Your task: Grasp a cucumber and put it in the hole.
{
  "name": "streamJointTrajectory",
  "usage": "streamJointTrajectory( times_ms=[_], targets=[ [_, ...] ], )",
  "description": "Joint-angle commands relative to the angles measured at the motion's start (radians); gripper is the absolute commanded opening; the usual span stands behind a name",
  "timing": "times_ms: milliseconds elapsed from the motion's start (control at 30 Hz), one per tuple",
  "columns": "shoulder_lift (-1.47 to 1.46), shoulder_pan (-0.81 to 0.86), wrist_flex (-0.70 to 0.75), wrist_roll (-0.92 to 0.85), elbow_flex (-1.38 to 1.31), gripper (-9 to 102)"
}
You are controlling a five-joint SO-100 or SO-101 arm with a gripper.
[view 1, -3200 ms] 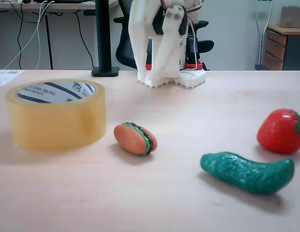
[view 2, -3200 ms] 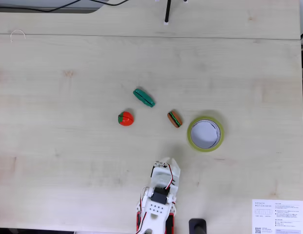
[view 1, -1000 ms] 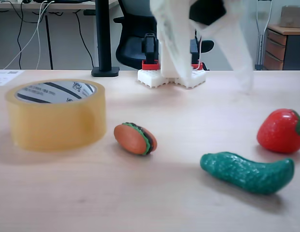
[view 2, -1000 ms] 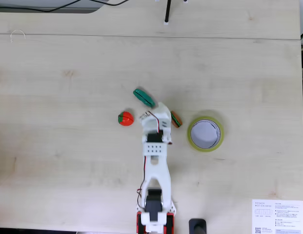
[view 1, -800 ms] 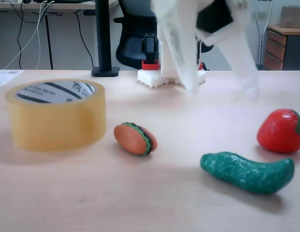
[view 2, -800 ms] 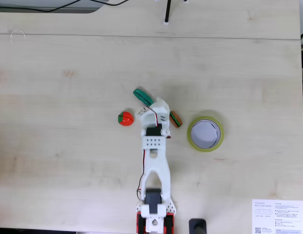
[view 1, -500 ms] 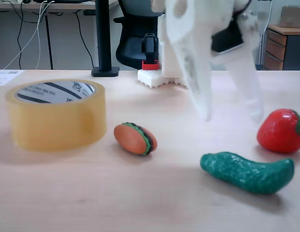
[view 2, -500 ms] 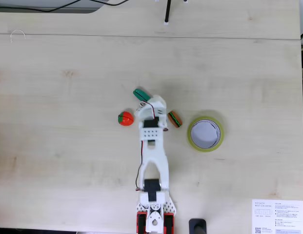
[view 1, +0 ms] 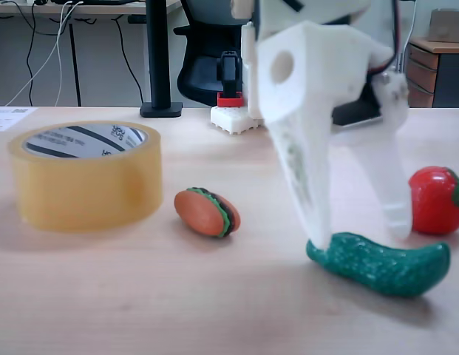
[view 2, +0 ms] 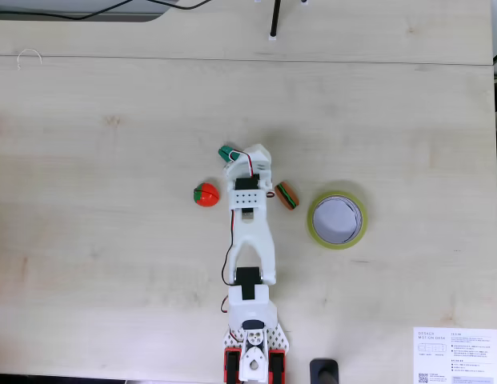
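Claw (view 1: 358, 229), spread wide and empty, is just reaching the cucumber (view 1: 381, 264) lying flat on the surface (view 1: 140, 296), fingers not yet set either side for closing; the tape roll's hole (view 2: 337, 218) waits at about four o'clock from it in the top-down fixed view.

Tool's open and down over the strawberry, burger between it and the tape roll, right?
Not the strawberry. A fixed view shows the open tool down over the cucumber; the burger does lie between it and the tape roll.
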Motion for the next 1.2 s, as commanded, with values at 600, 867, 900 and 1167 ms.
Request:
streamJointTrajectory(
  times_ms=[600,867,900,1167],
  targets=[
    [-0.083,-0.061,-0.037,-0.002,-0.095,33],
    [-0.15,-0.051,-0.031,0.0,-0.123,30],
    [-0.152,-0.048,-0.023,0.002,-0.123,30],
    [-0.167,0.008,0.107,0.002,-0.121,22]
  ],
)
